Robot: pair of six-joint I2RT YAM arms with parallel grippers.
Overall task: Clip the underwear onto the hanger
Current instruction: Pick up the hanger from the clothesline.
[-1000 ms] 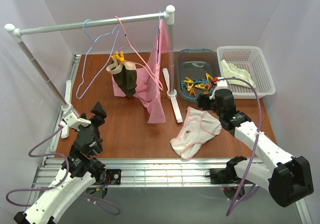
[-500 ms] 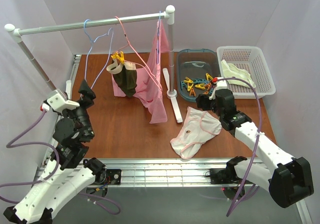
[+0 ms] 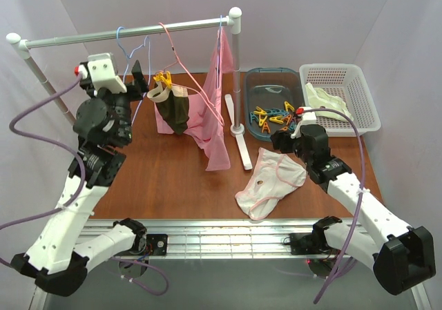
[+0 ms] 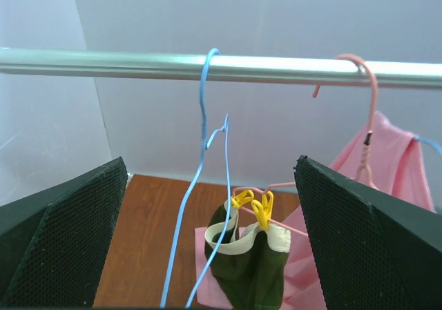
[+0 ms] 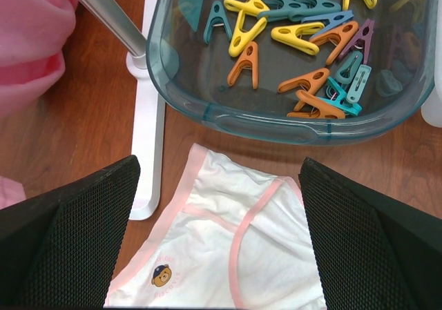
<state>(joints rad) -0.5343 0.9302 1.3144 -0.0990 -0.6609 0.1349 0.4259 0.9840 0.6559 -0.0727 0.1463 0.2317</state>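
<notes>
Underwear (image 5: 228,255) is lying flat on the tabletop (image 3: 173,175), on the near side of the rail (image 4: 103,60), close to its right post. My right hand (image 5: 219,168) is hovering just above it, fingers standing wide apart and holding nothing. The hanger (image 4: 205,151) is hanging by its hook from the rail, toward the left end. My left hand (image 4: 209,186) is facing it just below the rail, fingers spread wide, with the blue wire showing between them and touching neither.

Pinkish-white underwear (image 5: 228,255) with pink edging; light-blue hanger (image 4: 204,99); yellow, orange, teal pegs (image 5: 300,39)
</notes>
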